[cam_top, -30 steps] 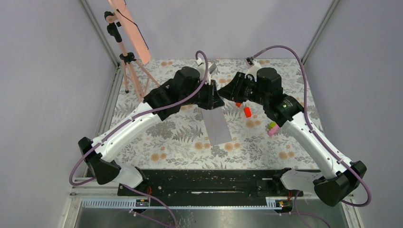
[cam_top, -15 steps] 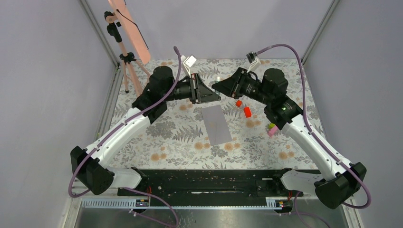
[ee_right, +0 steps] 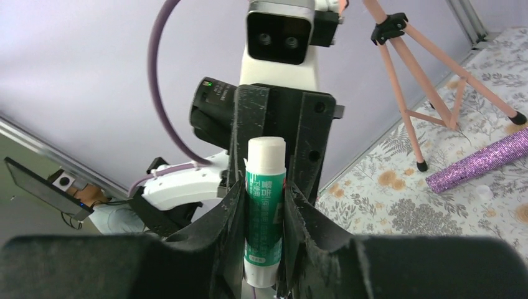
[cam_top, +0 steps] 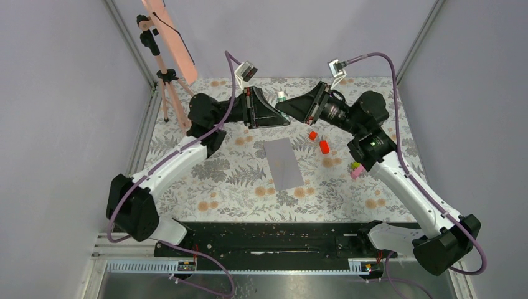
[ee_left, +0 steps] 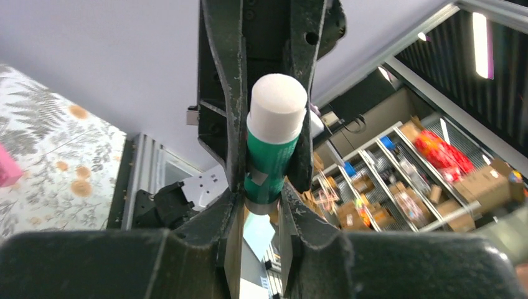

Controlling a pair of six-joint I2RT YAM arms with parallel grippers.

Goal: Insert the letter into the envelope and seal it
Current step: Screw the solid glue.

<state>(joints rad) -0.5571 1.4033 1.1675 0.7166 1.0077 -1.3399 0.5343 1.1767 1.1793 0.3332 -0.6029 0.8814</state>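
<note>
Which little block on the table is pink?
The block beside the right arm, farthest from the envelope. The other two, nearer the envelope, are red.

Bright even light; soft shadows; wrist-cam foregrounds blurry.

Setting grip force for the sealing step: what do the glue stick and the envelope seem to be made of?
The glue stick looks like hard plastic: a smooth, slightly glossy green printed tube with white ends. The envelope appears to be thin matte paper: grey-lilac, lying flat, with no shine.
</note>
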